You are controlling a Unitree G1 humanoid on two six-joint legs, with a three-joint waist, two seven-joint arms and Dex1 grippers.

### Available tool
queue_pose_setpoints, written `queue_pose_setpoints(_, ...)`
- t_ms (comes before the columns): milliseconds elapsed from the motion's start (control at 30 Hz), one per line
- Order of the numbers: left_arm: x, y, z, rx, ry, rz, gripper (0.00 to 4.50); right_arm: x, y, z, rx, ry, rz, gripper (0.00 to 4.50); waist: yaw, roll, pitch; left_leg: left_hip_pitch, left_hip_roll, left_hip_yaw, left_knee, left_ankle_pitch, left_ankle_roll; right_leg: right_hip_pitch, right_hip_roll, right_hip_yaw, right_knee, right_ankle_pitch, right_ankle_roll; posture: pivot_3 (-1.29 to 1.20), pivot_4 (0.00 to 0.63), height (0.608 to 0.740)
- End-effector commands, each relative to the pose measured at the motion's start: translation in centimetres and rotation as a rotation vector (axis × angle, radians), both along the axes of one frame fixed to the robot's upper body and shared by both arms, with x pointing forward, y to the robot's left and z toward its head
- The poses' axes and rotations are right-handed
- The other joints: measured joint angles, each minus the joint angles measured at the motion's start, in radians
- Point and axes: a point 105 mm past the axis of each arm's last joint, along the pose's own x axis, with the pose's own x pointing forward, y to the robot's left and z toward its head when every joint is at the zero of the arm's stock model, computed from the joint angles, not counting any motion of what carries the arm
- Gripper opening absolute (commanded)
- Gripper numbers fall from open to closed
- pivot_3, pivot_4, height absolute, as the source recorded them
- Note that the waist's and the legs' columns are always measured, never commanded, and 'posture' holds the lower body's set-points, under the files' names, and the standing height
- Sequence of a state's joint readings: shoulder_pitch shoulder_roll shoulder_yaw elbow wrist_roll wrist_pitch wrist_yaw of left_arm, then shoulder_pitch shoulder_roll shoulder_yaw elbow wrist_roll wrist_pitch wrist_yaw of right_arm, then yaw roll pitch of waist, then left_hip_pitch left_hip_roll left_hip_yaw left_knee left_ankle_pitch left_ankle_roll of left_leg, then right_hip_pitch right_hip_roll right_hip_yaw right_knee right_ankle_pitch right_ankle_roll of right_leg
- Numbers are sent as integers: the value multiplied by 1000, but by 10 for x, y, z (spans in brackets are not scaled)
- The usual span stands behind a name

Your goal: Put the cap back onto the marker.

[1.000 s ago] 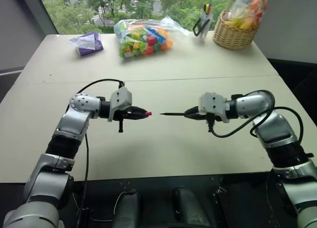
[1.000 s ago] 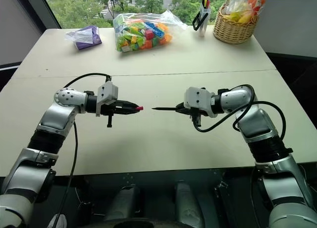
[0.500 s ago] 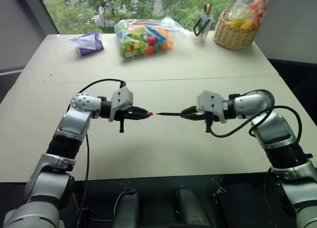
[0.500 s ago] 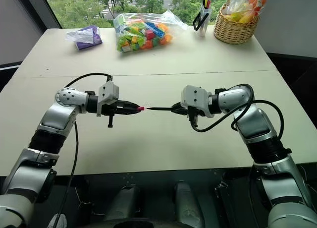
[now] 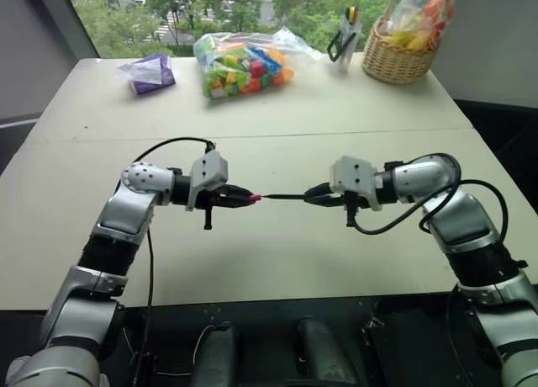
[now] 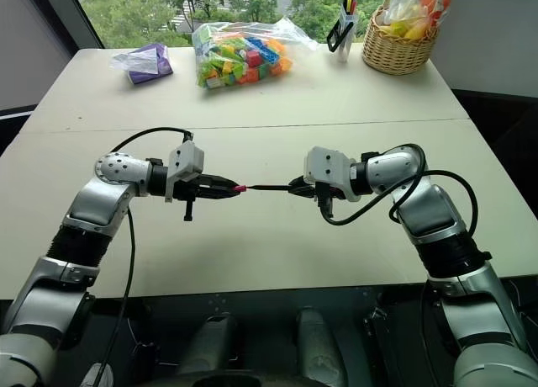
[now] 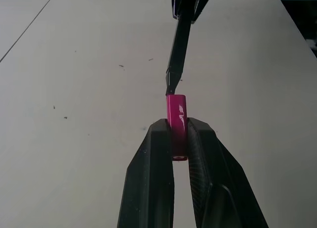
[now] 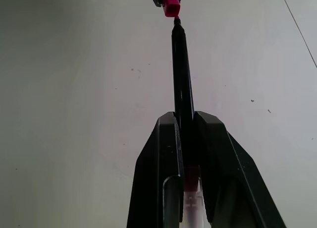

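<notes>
Capping step: marker point(image 5: 284, 197) tip meets cap point(image 7: 177, 125) mouth.
Both fingers pairs clamp their parts; next needs straight, aligned push.

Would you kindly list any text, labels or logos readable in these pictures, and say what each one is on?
No text can be read in these pictures.
Small magenta plastic cap, held in the left pincer: a small white printed mark on its side, too small and blurred to read.
Thin black marker, held in the right pincer: no lettering visible.
</notes>
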State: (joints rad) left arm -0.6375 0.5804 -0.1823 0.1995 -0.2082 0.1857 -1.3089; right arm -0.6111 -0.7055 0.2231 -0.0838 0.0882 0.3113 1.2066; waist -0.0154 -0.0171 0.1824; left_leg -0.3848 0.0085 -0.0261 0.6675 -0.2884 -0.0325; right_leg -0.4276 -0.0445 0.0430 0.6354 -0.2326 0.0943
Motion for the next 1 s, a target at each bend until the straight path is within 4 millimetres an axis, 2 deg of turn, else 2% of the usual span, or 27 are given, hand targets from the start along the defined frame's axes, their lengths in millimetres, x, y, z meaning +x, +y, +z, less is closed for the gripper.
queue_pose_setpoints(33, -7, -11, 5, 11, -48, -71, 0, -8, 16, 22, 29, -72, 79, 25, 0, 0, 0, 0, 0, 0, 0, 0, 0, 0, 0, 0, 0, 0, 0, 0, 150, 740)
queue_pose_setpoints(633, -3, -5, -5, 64, -60, -58, 0, -19, 20, 24, 4, -48, 111, 25, 1, 0, 0, 0, 0, 0, 0, 0, 0, 0, 0, 0, 0, 0, 0, 0, 150, 740)
queue_pose_setpoints(1000, -2, -9, 4, 23, -69, -54, 0, -20, 20, 21, -3, -36, 119, 25, 1, 0, 0, 0, 0, 0, 0, 0, 0, 0, 0, 0, 0, 0, 0, 0, 150, 740)
